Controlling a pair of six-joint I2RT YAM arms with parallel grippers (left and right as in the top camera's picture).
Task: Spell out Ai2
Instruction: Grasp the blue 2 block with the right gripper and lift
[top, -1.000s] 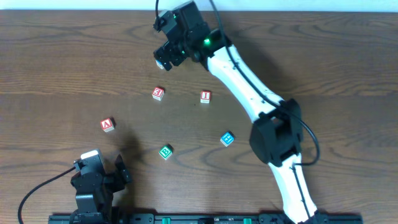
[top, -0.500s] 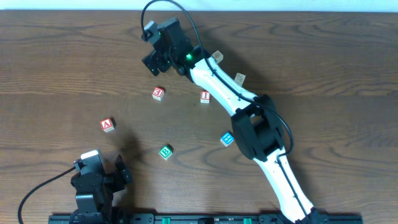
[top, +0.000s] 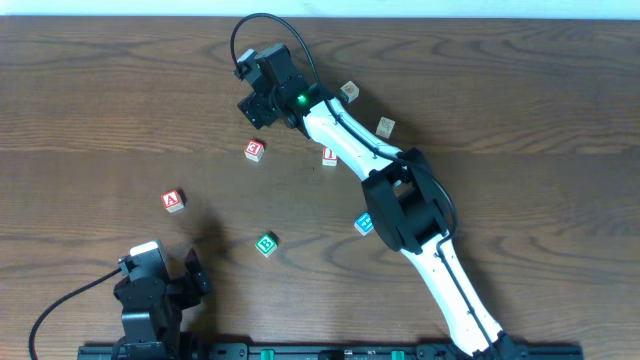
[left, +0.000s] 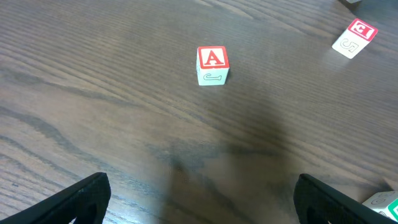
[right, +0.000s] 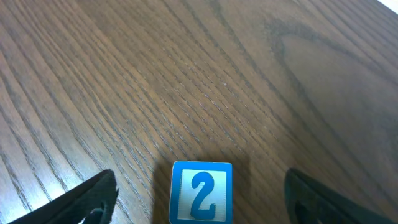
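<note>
The red "A" block (top: 173, 200) lies at the left, also in the left wrist view (left: 212, 65), well ahead of my open, empty left gripper (top: 187, 277) (left: 202, 208). The red "I" block (top: 330, 156) sits mid-table, partly under the right arm. The blue "2" block (right: 201, 191) stands on the table between the open fingers of my right gripper (top: 262, 96) (right: 202, 211), untouched. In the overhead view the gripper hides it.
A red "E" block (top: 254, 149) (left: 356, 36) lies just in front of the right gripper. A green block (top: 266, 243) and a blue "H" block (top: 364, 223) sit nearer the front. Two tan blocks (top: 348, 91) (top: 386, 126) lie behind the right arm.
The right arm has swung left and its gripper has come down over the "2" block. The left arm and the blocks have not moved.
</note>
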